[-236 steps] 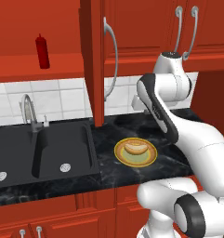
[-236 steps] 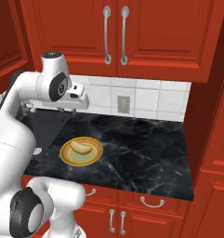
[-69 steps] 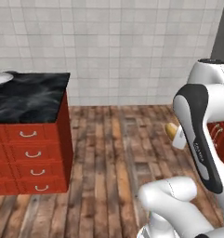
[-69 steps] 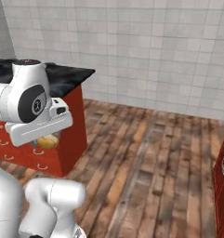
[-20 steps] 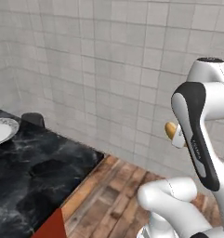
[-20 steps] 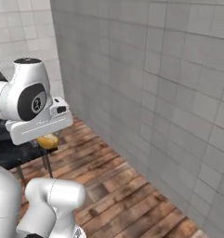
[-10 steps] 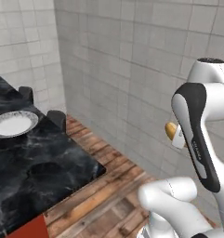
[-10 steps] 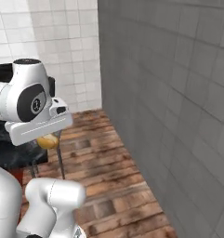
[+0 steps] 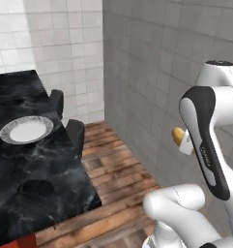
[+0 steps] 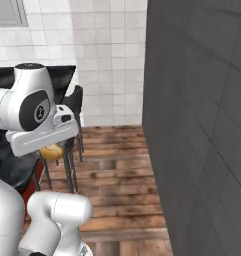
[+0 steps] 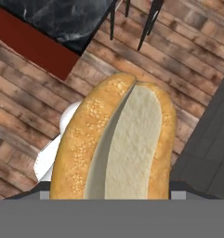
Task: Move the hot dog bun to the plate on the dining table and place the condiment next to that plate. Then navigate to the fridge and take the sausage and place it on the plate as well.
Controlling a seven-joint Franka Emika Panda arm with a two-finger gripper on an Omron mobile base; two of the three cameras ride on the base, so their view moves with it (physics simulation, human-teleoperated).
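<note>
1. The tool [image 10: 51, 149] grasps the hot dog bun [image 11: 115, 144], carried high beside the arm, above the wooden floor [image 9: 123, 179].
2. The step in hand is likely bringing the bun toward the black marble worktop [image 9: 36, 179].
3. Next: close in, reach over the white plate [image 9: 26, 130], lower and release the bun there.

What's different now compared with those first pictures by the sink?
The base has driven from the sink counter to the dining table, where the plate waits. The hot dog bun, then on a yellow-rimmed plate, is now off it and held in the gripper. The plate is still bare.
</note>
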